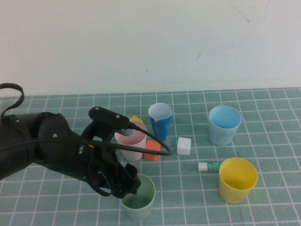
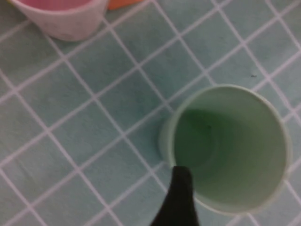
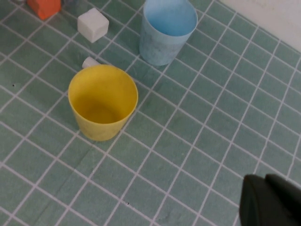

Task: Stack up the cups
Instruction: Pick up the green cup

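Observation:
A pale green cup [image 1: 138, 197] stands upright at the front of the table. My left gripper [image 1: 130, 184] hangs at its left rim. In the left wrist view one dark finger [image 2: 181, 188] lies over the green cup's [image 2: 230, 146] near rim and the other finger is out of frame. A pink cup [image 1: 130, 141], a dark blue cup [image 1: 160, 121], a light blue cup [image 1: 224, 124] and a yellow cup [image 1: 237, 179] stand apart, all upright. My right gripper [image 3: 265, 188] is shut and empty, off to the side of the yellow cup [image 3: 102, 101].
A white cube [image 1: 184, 146], an orange block [image 1: 151, 150] and a yellow block [image 1: 136, 119] lie among the cups. A small white and teal tube [image 1: 208, 166] lies beside the yellow cup. The left arm covers the table's left front.

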Action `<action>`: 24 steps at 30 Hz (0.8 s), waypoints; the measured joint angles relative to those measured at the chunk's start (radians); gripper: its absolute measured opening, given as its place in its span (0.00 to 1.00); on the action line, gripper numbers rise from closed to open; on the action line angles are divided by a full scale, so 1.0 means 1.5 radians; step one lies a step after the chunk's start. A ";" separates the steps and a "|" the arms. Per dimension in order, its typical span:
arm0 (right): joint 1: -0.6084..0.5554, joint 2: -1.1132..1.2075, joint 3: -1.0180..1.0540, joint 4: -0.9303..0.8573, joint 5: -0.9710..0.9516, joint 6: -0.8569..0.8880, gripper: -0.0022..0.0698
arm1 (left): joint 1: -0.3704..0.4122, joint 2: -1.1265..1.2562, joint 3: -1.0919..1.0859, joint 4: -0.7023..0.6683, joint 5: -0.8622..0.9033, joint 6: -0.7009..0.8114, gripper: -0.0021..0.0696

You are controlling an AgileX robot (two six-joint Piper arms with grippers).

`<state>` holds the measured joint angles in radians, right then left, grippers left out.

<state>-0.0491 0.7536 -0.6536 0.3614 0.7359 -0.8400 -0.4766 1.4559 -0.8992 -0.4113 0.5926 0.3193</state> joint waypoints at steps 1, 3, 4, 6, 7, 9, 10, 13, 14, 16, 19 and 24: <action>0.000 0.000 0.000 0.001 0.000 0.000 0.03 | 0.000 0.009 -0.006 0.012 -0.004 -0.005 0.74; 0.000 0.000 0.000 0.005 0.000 0.000 0.03 | 0.000 0.034 -0.017 0.041 -0.018 -0.010 0.82; 0.000 0.000 0.000 0.004 0.000 0.000 0.03 | 0.000 0.047 -0.020 0.051 -0.026 -0.011 0.84; 0.000 0.000 0.000 0.006 0.001 -0.003 0.03 | 0.000 0.074 -0.021 0.059 -0.048 -0.011 0.85; 0.000 0.000 0.000 0.007 0.003 -0.004 0.03 | 0.000 0.086 -0.022 0.059 -0.057 -0.011 0.84; 0.000 0.000 0.000 0.013 0.005 -0.008 0.03 | 0.000 0.115 -0.024 0.059 -0.080 -0.009 0.80; 0.000 0.000 0.000 0.016 0.007 -0.010 0.03 | 0.000 0.126 -0.024 0.060 -0.088 -0.009 0.78; 0.000 0.000 0.000 0.023 0.012 -0.010 0.03 | 0.000 0.160 -0.024 0.061 -0.101 -0.008 0.66; 0.000 0.000 0.000 0.024 0.015 -0.010 0.03 | 0.000 0.169 -0.024 0.061 -0.104 -0.008 0.59; 0.000 0.000 0.000 0.025 0.017 -0.010 0.03 | 0.000 0.180 -0.024 0.062 -0.106 -0.006 0.43; 0.000 0.000 0.000 0.026 0.018 -0.010 0.03 | 0.000 0.183 -0.026 0.062 -0.106 0.012 0.17; 0.000 0.000 0.000 0.027 0.019 -0.011 0.03 | 0.000 0.183 -0.088 0.064 -0.038 0.022 0.05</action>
<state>-0.0491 0.7536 -0.6536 0.4014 0.7650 -0.8559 -0.4766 1.7301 -1.0308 -0.3155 0.5351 0.3523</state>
